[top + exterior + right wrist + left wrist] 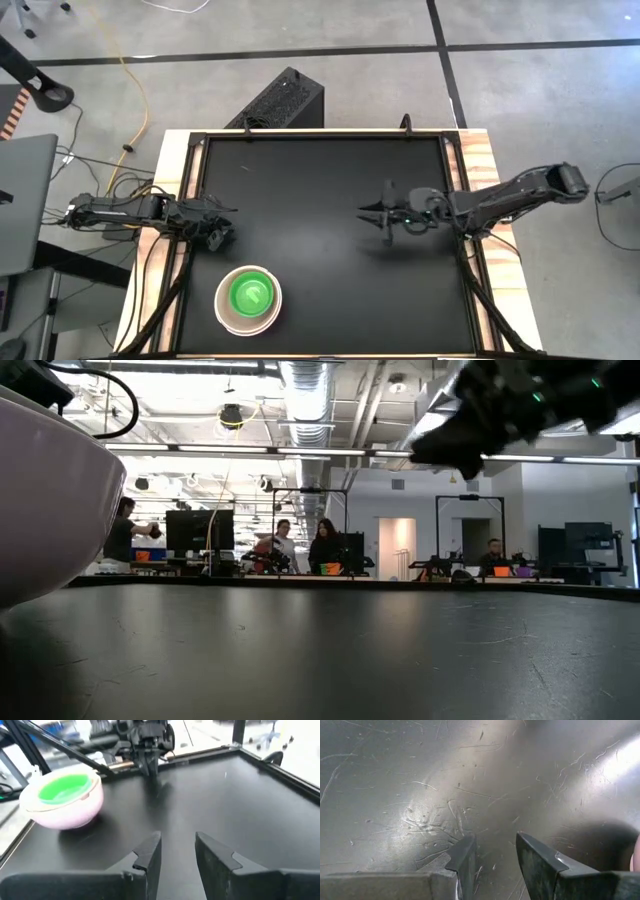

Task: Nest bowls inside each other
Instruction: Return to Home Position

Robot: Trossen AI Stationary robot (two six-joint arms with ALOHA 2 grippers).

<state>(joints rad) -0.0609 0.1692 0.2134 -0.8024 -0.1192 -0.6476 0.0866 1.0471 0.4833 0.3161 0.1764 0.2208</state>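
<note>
The bowls (222, 306) stand nested in one stack on the black counter (330, 170). The green bowl (250, 294) lies innermost, and pale rims ring it. From the right wrist view the stack's outer wall (65, 815) looks pinkish white, with a cream rim above it and the green inside on top. In the low view that pale wall fills the edge of the picture, resting on the counter.

The left gripper (216, 236) hangs near the stack, just past its far-left side, not touching it. Its fingers (465, 854) are spread with a clear gap, and only scratched counter shows between them.

The right gripper (386, 214) is well apart from the stack, out over the middle of the counter on the stack's far-right side. Its fingers (150, 849) are spread too and pinch nothing. They point toward the stack and toward the left arm beyond it. In the low view the right arm shows as a dark blur, higher than the stack.

Far behind the stack, across the room, several people (300, 548) stand or sit at desks with monitors.
</note>
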